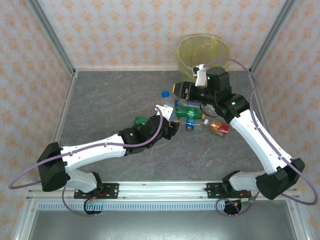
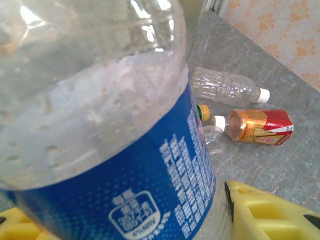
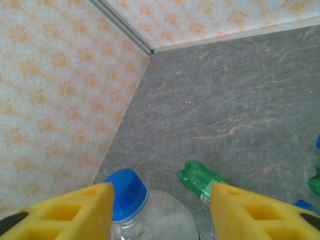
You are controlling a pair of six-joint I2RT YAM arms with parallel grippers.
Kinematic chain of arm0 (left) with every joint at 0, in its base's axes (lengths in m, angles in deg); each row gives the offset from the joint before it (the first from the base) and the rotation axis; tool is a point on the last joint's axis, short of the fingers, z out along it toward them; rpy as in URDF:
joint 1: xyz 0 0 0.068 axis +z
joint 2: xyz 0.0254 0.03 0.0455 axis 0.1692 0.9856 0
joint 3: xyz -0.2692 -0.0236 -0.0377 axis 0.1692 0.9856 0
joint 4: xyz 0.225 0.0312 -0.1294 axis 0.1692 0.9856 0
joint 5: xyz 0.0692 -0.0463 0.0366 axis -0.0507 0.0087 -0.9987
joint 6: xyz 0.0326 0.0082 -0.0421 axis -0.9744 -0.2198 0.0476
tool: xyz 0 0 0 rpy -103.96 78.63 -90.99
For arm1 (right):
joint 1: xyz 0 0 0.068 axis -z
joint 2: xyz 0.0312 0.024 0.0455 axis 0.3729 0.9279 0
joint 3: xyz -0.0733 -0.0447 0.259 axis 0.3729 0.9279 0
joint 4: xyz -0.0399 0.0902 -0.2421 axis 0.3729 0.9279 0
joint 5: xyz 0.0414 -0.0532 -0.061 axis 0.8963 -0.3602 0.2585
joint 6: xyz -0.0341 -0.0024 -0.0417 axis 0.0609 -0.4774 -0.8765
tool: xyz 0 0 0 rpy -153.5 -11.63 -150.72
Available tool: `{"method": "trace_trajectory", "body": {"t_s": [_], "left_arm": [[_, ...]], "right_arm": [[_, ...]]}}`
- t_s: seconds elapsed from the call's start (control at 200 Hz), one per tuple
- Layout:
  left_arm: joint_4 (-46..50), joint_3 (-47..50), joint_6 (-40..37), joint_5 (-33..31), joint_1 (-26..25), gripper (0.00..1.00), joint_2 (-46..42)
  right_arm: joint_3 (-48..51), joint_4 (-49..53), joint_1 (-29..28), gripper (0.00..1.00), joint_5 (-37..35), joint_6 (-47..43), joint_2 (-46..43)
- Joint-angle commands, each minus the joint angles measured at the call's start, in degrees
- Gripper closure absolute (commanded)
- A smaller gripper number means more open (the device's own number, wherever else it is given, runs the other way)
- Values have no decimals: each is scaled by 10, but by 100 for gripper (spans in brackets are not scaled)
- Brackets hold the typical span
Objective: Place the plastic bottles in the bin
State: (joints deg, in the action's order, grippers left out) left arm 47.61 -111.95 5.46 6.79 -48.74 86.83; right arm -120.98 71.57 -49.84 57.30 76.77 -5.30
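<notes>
Gripping a blue-labelled bottle (image 2: 100,125), the left claw (image 2: 140,220) hangs short of the bin (image 1: 186,59); right claw (image 3: 161,192), nearer, is still short of that bottle's blue cap.

bin (image 1: 204,52): far edge of table, right of centre, behind the bottles (image 1: 187,113)
bottles: clustered mid-table, right of centre, just before bin

Grey marbled tabletop (image 1: 110,100), orange-flowered wall panels (image 1: 125,30), metal corner posts (image 1: 51,32).
</notes>
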Motion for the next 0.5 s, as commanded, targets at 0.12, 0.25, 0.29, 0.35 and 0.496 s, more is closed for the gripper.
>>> {"method": "trace_trajectory", "body": {"t_s": [0.12,0.25,0.29,0.35,0.496], "left_arm": [[1,-24,-36,5,-11,45,-2],[9,-29,-45,0,-14,46,1],[14,-32,-49,0,-15,46,3],[24,-38,-56,-1,-16,46,6],[41,-48,-72,-1,-18,46,12]], "right_arm": [[-7,-5,-13,44,19,-17,-3],[-9,0,-21,44,21,-26,9],[-12,5,-26,44,20,-30,14],[-18,13,-38,44,16,-40,22],[-30,30,-56,44,-5,-58,35]]}}
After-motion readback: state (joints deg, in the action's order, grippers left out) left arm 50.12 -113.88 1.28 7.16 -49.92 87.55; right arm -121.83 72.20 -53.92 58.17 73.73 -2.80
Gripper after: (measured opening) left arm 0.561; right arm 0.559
